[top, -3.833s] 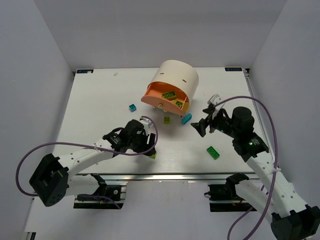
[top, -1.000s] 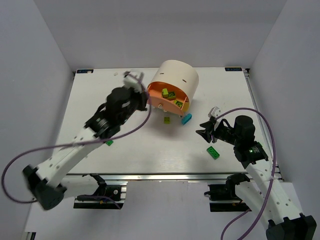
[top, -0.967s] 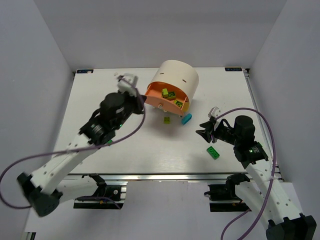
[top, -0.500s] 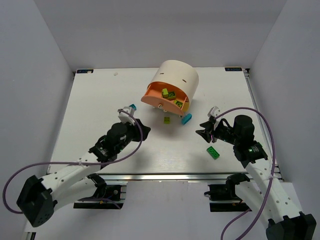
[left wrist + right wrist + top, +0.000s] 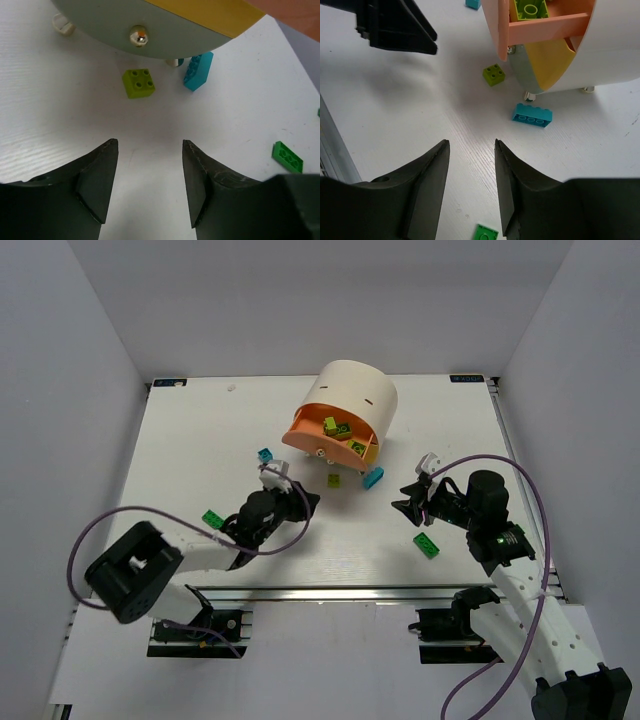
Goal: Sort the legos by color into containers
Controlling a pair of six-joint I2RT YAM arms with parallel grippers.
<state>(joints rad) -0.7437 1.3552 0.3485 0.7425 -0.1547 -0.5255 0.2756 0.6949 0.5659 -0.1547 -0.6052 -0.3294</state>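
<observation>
The cream drum (image 5: 356,398) stands at the back with its orange drawer (image 5: 318,436) pulled out, several lime bricks inside. On the table lie a lime brick (image 5: 334,480), a long teal brick (image 5: 373,477), a small teal brick (image 5: 265,455) and two dark green bricks (image 5: 212,519) (image 5: 427,545). My left gripper (image 5: 306,502) is open and empty, low over the table, facing the lime brick (image 5: 139,83) and the teal brick (image 5: 198,71). My right gripper (image 5: 398,505) is open and empty, just behind a green brick (image 5: 485,233), facing the teal brick (image 5: 532,115).
The drum's lower drawer front with its round knob (image 5: 139,35) hangs close above the lime brick. The left gripper's fingers (image 5: 395,27) show at the top left of the right wrist view. White walls enclose the table on three sides.
My left arm has swung back from beside the drum and dropped low, its open gripper now facing the lime brick. My right arm has come down a little and its gripper has partly closed.
</observation>
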